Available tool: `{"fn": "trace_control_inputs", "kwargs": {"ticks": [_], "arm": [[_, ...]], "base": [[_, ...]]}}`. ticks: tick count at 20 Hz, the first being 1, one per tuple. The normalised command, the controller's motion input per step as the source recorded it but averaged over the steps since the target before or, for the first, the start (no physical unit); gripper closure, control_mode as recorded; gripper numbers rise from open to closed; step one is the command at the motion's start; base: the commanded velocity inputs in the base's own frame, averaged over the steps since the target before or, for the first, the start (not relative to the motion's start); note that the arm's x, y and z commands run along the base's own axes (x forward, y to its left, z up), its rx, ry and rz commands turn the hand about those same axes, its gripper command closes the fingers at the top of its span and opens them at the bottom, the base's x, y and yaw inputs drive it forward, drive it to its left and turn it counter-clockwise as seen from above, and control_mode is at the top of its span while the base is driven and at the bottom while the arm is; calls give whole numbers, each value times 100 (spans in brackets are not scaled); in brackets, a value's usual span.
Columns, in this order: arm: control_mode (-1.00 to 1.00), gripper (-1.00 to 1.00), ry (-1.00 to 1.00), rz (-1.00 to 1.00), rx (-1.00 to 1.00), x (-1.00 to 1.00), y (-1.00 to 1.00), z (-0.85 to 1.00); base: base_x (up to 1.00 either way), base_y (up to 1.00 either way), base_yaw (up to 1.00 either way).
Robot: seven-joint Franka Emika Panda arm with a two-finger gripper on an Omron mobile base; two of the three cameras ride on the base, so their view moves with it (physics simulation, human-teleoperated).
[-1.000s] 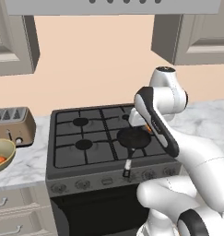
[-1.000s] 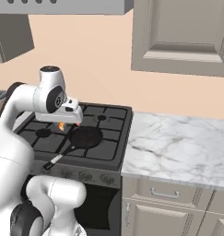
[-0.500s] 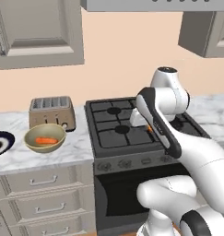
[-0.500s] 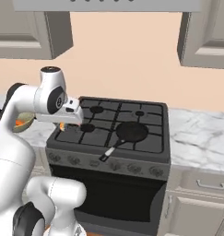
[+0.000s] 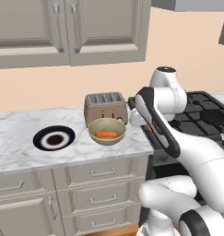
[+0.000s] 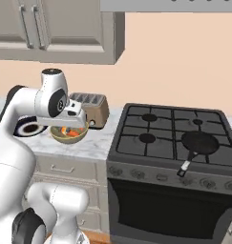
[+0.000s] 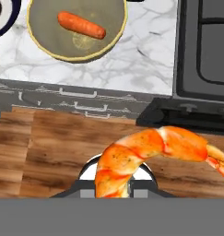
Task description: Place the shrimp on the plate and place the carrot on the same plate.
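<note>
Seen from behind the arm's left, looking forward and down across the marble table point(image 5: 21, 143): plate point(image 5: 54, 138), bowl point(image 5: 107, 131) holding the carrot point(image 5: 106, 134), toaster point(image 5: 104, 107), stove point(image 5: 203, 115) at right. From behind the arm's right, facing the stove, frying pan point(image 6: 197, 144) and cabinets beyond. Shared between both: toaster, bowl, table edge, stove. From the hand point(image 7: 114, 186), close and steeply downward: shrimp point(image 7: 155, 150) large in the foreground, bowl, carrot and table edge farther off.
</note>
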Motion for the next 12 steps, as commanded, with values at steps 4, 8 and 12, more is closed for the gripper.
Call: {"fn": "trace_control_inputs", "kwargs": {"ticks": [4,8,12], "arm": [[100,100,0,0,0,0,0,0],[100,100,0,0,0,0,0,0],[100,100,0,0,0,0,0,0]], "base": [[0,83,-4],[12,67,-8],[29,59,-12]]}}
